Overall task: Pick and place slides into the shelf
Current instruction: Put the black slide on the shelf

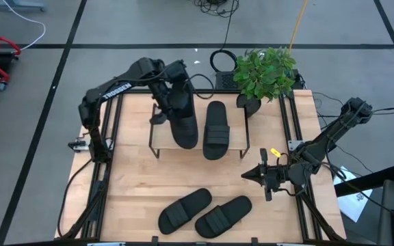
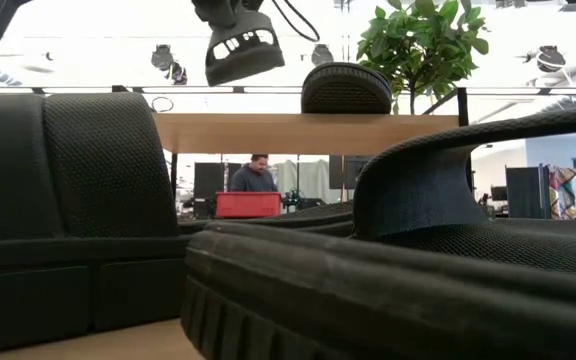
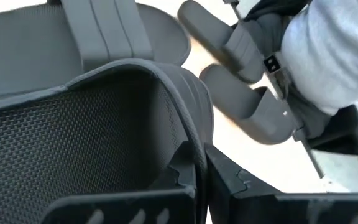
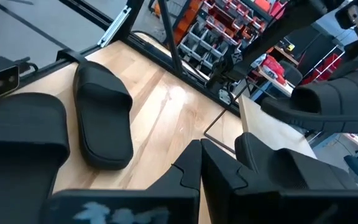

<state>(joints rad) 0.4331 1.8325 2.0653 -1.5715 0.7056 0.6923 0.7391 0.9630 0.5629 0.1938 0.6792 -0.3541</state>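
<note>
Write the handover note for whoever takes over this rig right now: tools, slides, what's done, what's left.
Left tool: shut on a slide over the shelf, left half.
Right tool: shut, empty, waiting at the table's right side.
Done: one slide lies on the shelf's right half.
In progress: the left tool's slide, not yet released.
Left: two slides on the table at the front edge, side by side.

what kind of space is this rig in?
Probably a robotics lab or workshop: the table stands on a taped grey floor, parts-bin racks line one side, and people work at benches behind a red crate.
</note>
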